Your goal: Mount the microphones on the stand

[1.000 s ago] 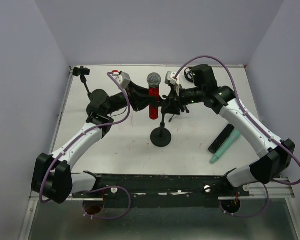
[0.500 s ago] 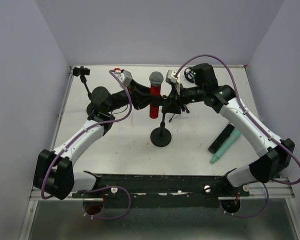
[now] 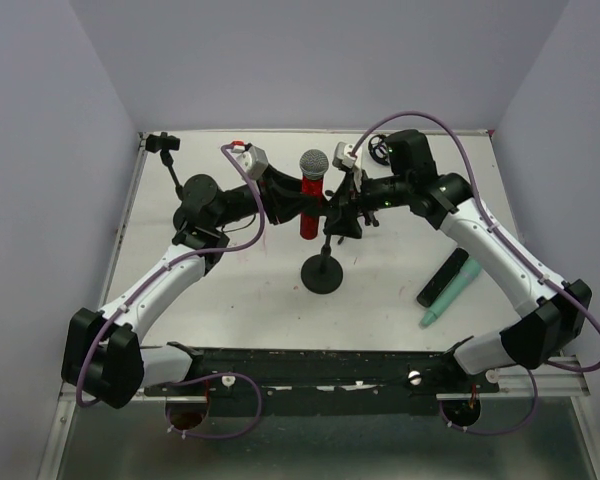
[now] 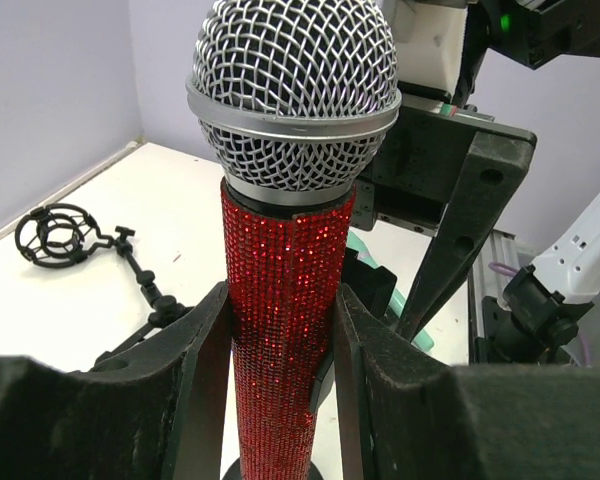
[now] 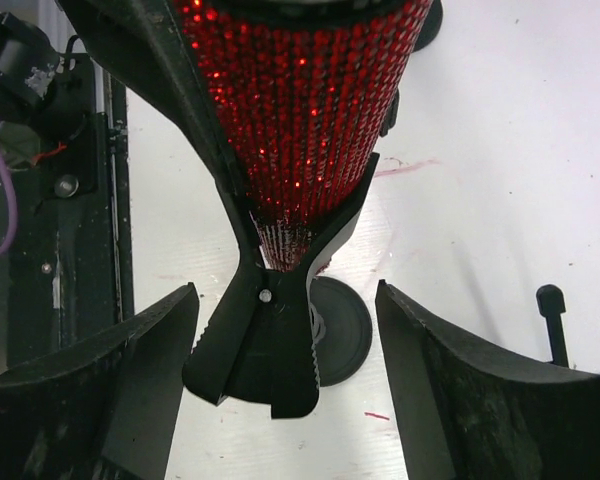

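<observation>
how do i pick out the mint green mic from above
On the right side of the white table, beside the right arm, two mics lie side by side. The mint-green mic is the pale one, right of the black mic.

Overhead view looks down; both wrist views closely share red microphone.

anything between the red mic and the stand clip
Nothing visible: the red mic, held by the left gripper, already sits in the clip; the right gripper is open around it.
</observation>
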Controlling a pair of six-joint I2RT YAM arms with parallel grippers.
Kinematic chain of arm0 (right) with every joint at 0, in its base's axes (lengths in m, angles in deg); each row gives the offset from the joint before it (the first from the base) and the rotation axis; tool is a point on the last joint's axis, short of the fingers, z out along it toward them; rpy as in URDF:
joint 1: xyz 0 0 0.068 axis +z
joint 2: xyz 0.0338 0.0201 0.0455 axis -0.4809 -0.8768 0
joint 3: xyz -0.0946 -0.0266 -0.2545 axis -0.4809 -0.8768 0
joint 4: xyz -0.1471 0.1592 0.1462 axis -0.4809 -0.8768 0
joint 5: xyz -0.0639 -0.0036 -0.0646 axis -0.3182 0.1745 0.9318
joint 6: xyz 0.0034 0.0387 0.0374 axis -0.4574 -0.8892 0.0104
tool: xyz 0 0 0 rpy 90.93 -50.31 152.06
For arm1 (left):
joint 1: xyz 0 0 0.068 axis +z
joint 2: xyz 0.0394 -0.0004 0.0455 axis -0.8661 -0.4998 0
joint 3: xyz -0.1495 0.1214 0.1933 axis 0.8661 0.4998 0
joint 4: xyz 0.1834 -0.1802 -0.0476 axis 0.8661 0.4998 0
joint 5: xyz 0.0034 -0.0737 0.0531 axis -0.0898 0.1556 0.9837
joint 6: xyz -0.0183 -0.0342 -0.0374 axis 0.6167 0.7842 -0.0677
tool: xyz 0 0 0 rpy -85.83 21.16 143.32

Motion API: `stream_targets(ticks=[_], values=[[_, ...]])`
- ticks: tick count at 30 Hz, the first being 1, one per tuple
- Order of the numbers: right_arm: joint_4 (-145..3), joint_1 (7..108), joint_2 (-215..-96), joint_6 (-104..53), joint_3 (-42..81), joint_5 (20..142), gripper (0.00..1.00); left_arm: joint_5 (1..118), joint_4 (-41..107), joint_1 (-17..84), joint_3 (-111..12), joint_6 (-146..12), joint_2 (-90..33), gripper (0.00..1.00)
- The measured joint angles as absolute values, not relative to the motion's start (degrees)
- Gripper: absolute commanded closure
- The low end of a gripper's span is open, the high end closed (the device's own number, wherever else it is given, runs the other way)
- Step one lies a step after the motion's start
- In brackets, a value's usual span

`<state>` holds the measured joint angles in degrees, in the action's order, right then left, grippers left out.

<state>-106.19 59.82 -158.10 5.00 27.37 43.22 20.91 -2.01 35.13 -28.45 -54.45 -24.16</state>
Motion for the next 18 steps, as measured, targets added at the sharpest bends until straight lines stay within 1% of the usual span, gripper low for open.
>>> stream_targets(ticks=[2, 3, 4, 6, 10, 11, 13, 18], values=[[-106.21, 59.49, -157.43, 5.13, 27.09, 43.33, 0.23, 21.10, -1.73, 35.13, -28.45, -54.64, -24.07, 1.00], [-106.21, 59.36, -157.10, 5.18, 27.05, 43.33, 0.26, 21.13, -1.66, 35.13, -28.45, -54.69, -24.05, 1.00], [-106.19, 59.25, -156.75, 5.20, 27.05, 43.31, 0.32, 21.17, -1.51, 35.13, -28.45, -54.79, -23.96, 1.00], [-106.16, 59.03, -156.18, 5.31, 27.05, 43.31, 0.51, 21.28, -1.20, 35.13, -28.45, -54.86, -23.81, 1.00], [-106.60, 58.99, -155.98, 5.90, 27.07, 42.76, 0.77, 22.20, -0.26, 35.19, -28.45, -55.12, -23.68, 1.00], [-106.58, 58.99, -156.05, 6.10, 27.07, 42.65, 0.81, 22.20, -0.22, 35.17, -28.45, -55.12, -23.68, 1.00], [-106.73, 58.99, -156.38, 6.73, 27.35, 42.32, 0.87, 22.17, -0.06, 35.10, -28.45, -54.99, -23.63, 1.00], [-107.48, 58.99, -157.62, 7.17, 28.66, 41.12, 0.92, 22.15, -0.17, 35.04, -28.45, -54.27, -23.66, 1.00]])
